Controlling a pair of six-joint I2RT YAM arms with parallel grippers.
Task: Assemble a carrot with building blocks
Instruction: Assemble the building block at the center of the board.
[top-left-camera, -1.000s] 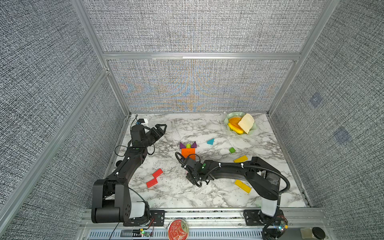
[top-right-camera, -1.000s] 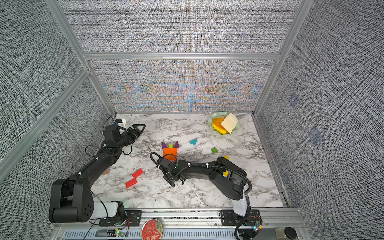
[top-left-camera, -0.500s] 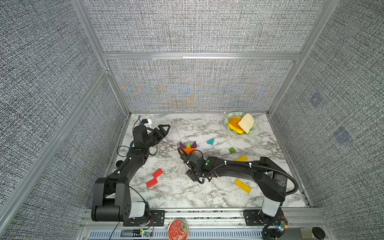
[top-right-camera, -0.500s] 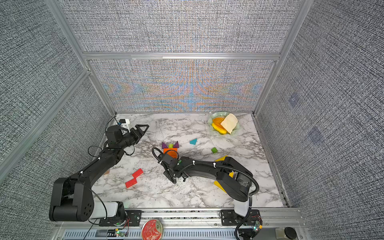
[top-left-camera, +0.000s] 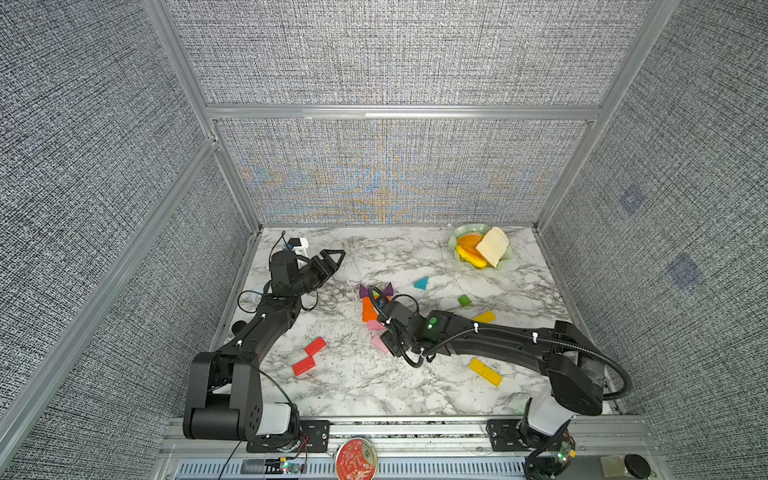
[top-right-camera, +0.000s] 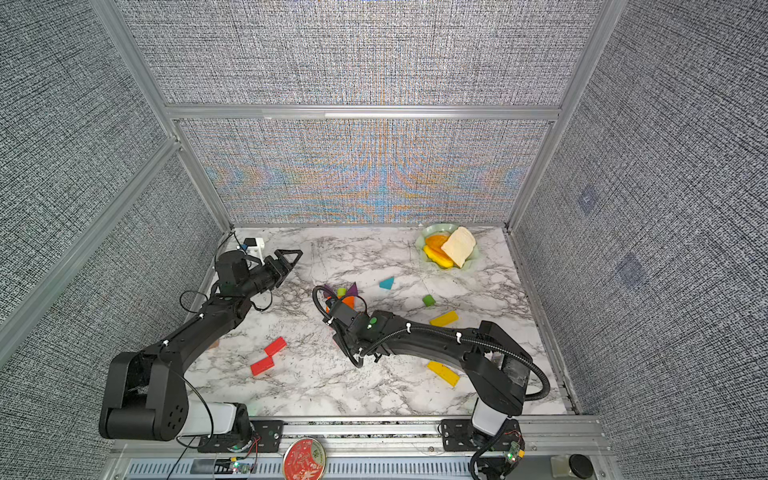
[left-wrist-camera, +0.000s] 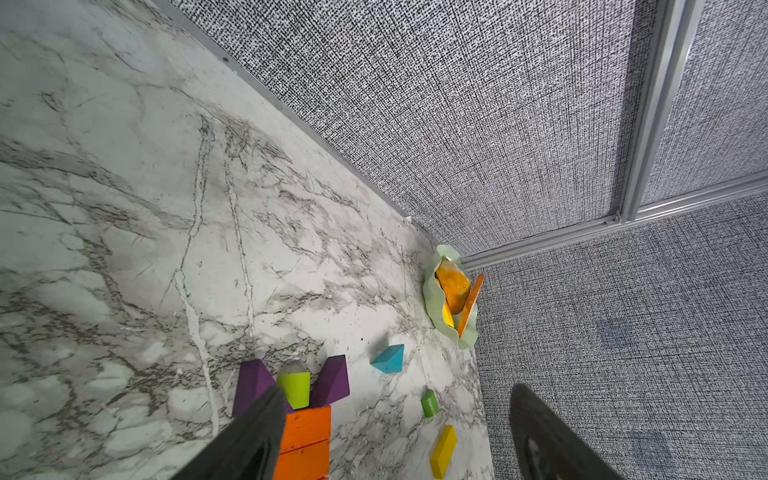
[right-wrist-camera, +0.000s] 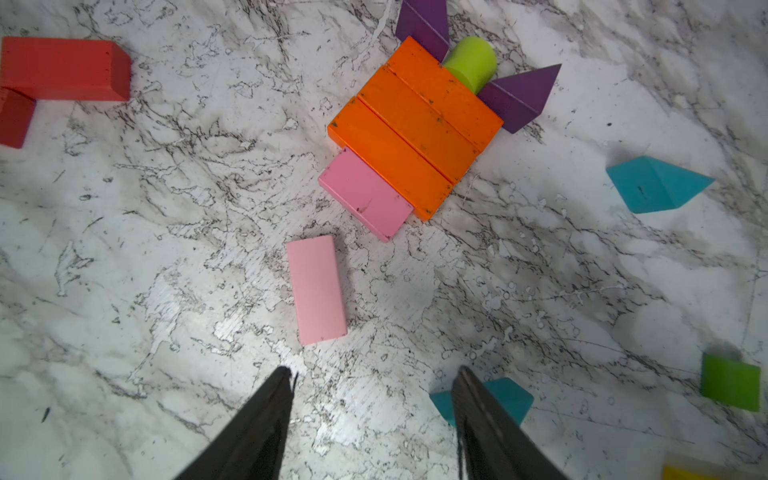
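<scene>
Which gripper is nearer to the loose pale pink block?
Right. The right gripper is just before the pale pink block; the left gripper is far off, near the back wall.

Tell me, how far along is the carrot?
Done: three orange bars lie side by side, with a lime-green stub between two purple triangles as leaves, and one pink bar against the other end. In hand: nothing; the right fingers stand open and empty. Left: the loose pink bar, probably then a teal triangle for the tip.
</scene>
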